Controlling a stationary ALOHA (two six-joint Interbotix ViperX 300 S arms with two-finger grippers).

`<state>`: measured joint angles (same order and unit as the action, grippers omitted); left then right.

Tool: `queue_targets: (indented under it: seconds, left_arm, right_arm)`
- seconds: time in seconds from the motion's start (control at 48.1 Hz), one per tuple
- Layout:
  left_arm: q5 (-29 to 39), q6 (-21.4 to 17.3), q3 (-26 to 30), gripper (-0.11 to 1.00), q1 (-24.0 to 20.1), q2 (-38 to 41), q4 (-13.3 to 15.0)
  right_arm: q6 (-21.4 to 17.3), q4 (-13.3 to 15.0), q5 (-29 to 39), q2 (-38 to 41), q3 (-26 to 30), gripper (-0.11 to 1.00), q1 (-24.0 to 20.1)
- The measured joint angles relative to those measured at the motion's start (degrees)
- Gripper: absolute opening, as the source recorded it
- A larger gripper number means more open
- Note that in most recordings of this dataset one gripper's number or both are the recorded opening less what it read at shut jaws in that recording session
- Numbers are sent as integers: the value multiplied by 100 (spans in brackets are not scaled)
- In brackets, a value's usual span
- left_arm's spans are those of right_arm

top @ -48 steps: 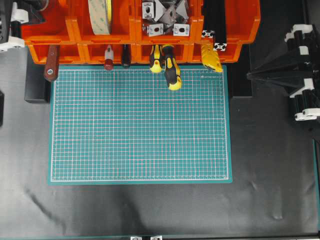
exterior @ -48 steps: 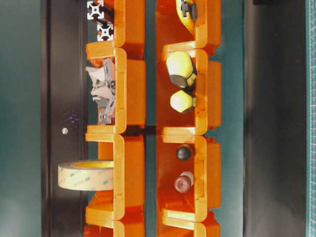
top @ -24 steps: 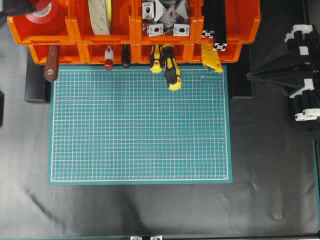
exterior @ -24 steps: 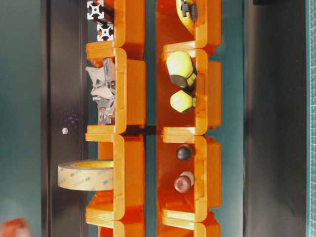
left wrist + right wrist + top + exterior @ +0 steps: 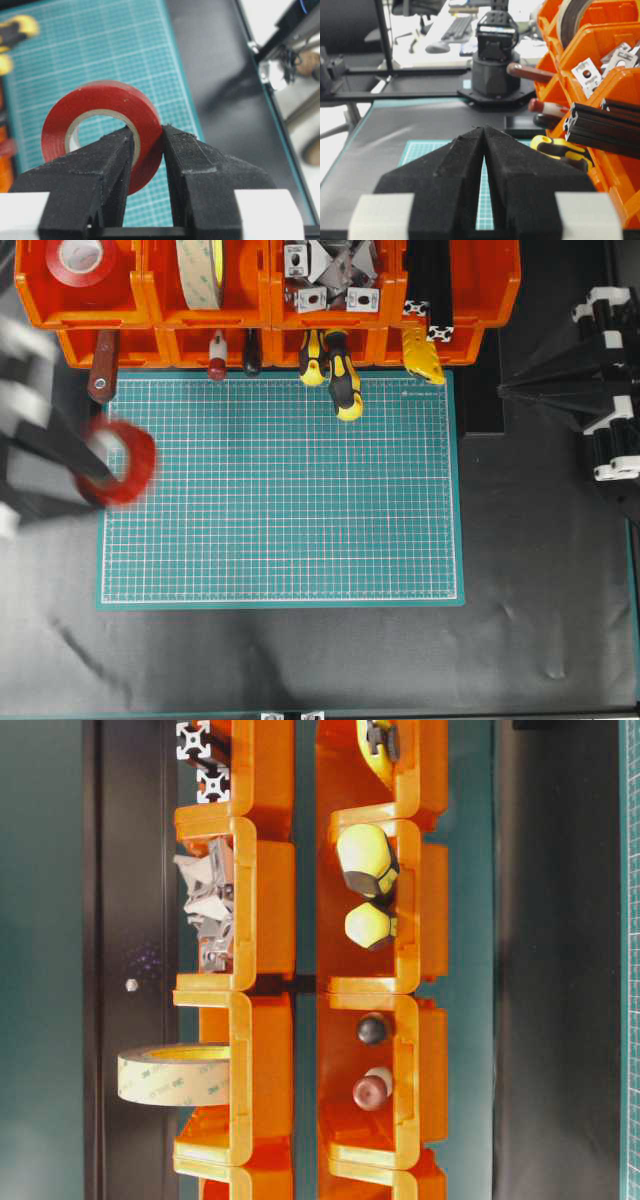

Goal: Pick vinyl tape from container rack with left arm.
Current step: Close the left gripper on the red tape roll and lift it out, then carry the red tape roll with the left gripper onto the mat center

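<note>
- One glossy red roll of vinyl tape (image 5: 100,117) with a pale inner core is clamped by the left arm's black pointed gripper (image 5: 148,145); we see one finger through the core and the other outside, pinching the roll's wall.
- From overhead, that roll (image 5: 125,462) hangs over the left edge of the green gridded cutting mat (image 5: 300,500), well clear of the bright orange two-tier container rack (image 5: 150,300). The left arm (image 5: 40,455) is smeared with motion blur, so we cannot say exactly how high the roll sits.
- A second red roll (image 5: 82,257) lies in the rack's top-left bin, so we judge the pick itself done and only the carry remaining.
- The right gripper (image 5: 483,145) is parked on the right, its two black fingers drawn nearly together with only a thin slit between, holding nothing.
- What could go wrong, in our judgement: the grip bites only one thin side of the roll, so a fast swing could let it pivot or slip out and drop onto the mat; the glossy surface would not help.
- Writing: the cream-yellow tape roll (image 5: 175,1075) in the rack carries a repeated "3M" print along its edge; we can read nothing on the red tape.
</note>
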<state>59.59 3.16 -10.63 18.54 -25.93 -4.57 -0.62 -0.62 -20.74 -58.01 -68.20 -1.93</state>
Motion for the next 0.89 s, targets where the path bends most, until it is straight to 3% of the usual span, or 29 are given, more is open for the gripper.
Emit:
queue_targets:
  seconds: [0.208, 0.333, 0.645, 0.895]
  left_arm:
    - [-1257, 0, -677, 19, 255, 712, 9]
    - [-1644, -70, -923, 19, 255, 1266, 0]
    - [-1723, -97, -1046, 19, -88, 2619, 0]
    - [-1731, -97, -1046, 19, -167, 2830, 9]
  right_arm:
    - [-9, 9, 62, -97, 0, 0, 0]
    - [-9, 0, 105, -132, 0, 0, 9]
    - [-9, 9, 123, -132, 0, 0, 0]
    - [-9, 0, 114, -132, 0, 0, 9]
